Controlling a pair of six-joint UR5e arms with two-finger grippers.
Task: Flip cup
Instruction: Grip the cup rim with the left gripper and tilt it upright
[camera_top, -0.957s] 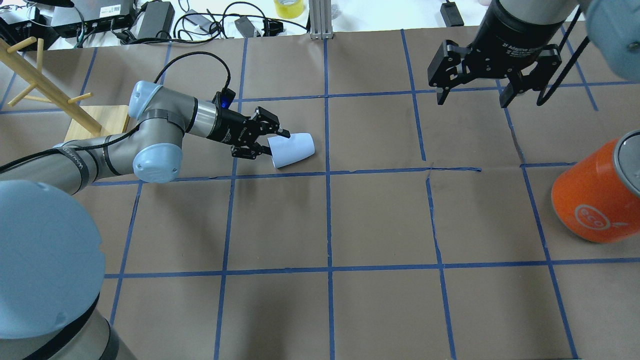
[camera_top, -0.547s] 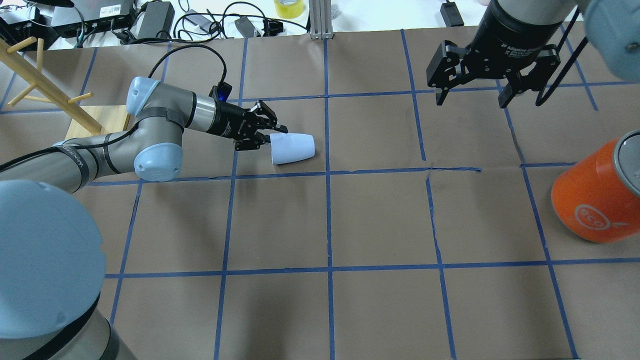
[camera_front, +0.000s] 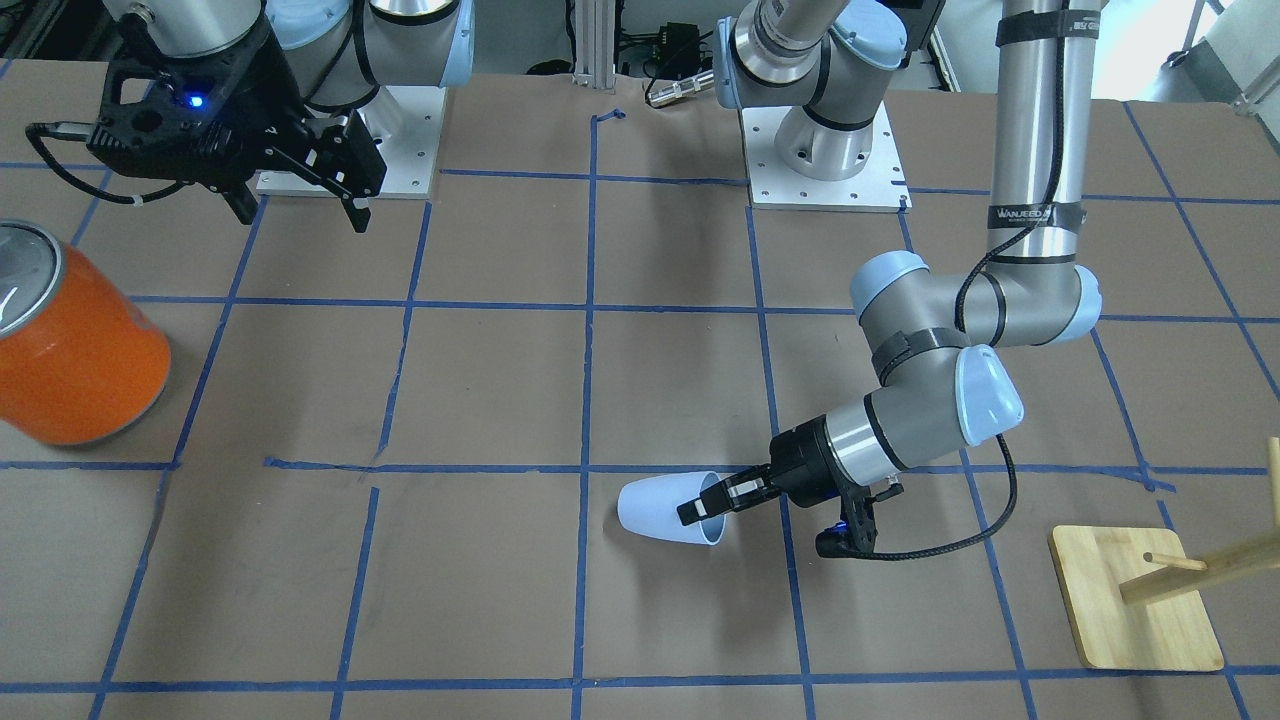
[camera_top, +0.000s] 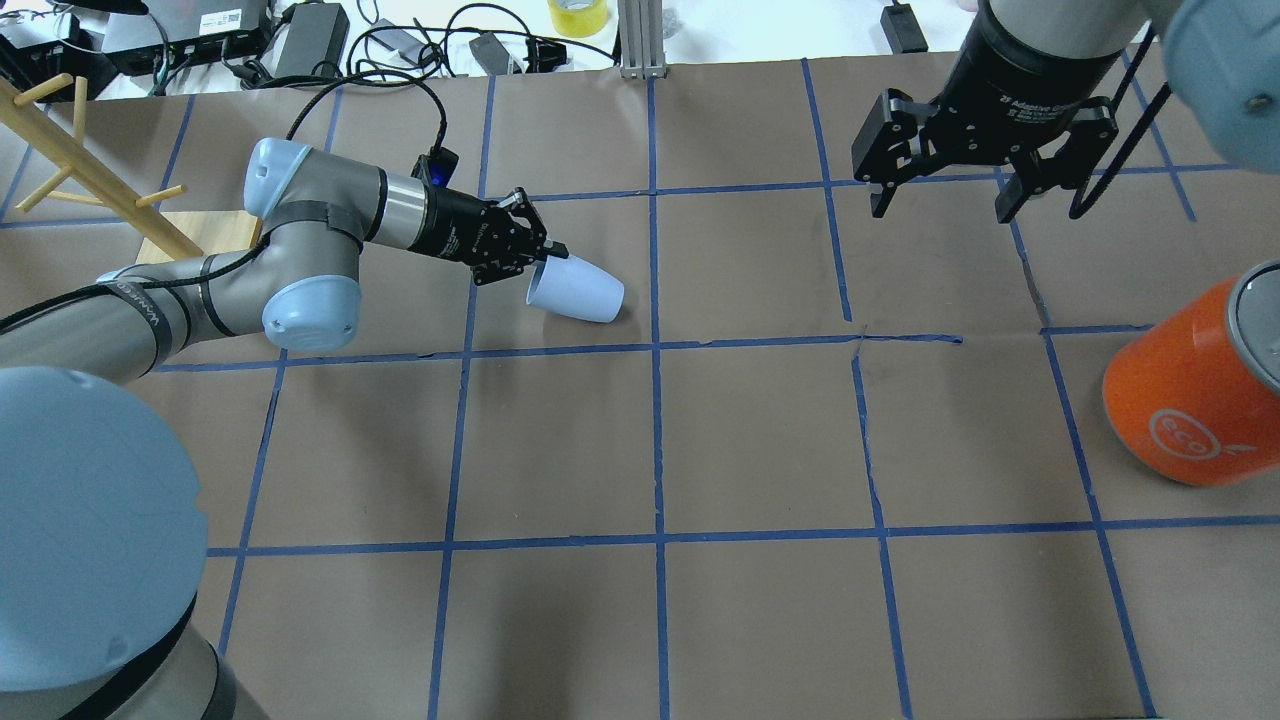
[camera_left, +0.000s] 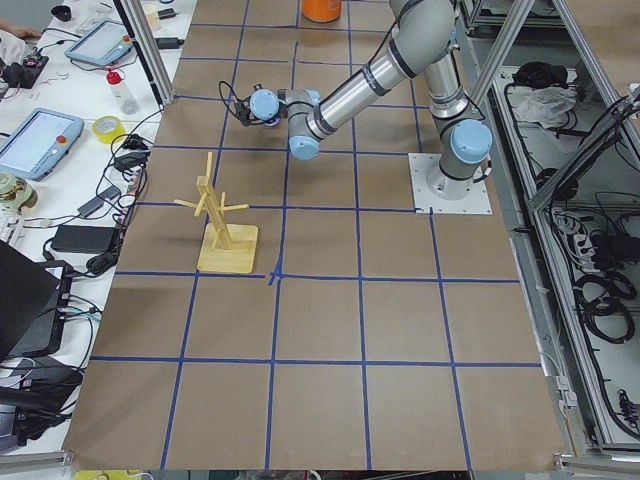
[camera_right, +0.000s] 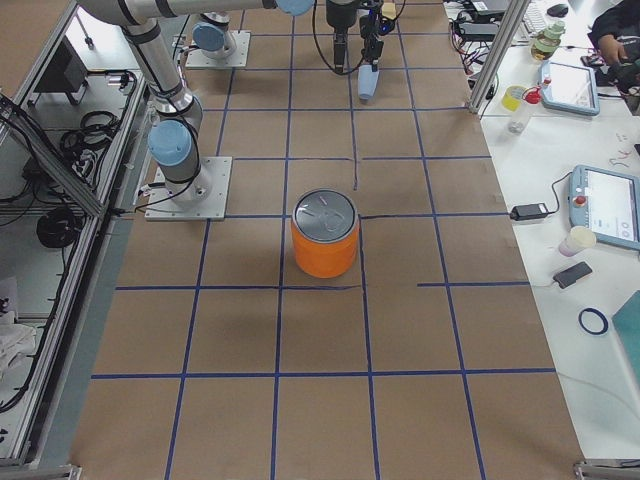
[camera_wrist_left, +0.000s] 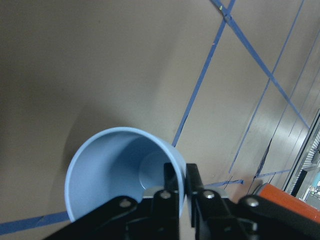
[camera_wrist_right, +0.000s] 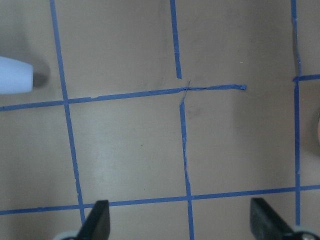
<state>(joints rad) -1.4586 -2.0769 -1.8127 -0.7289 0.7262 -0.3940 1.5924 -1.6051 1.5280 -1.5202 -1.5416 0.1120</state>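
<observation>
Left wrist-mounted view: left gripper (camera_wrist_left: 178, 175) clamped on cup (camera_wrist_left: 110, 175) rim, one finger inside. Cup on its side, near blue tape line (camera_wrist_left: 197, 95). Judgement: lift clear first, then roll wrist slowly; thin-wall pinch may slip.

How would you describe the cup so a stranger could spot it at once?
On the brown table gridded with blue tape, find the left gripper. It pinches the rim of the cup: small, pale blue, handleless, tipped over, far smaller than the orange canister opposite.
</observation>
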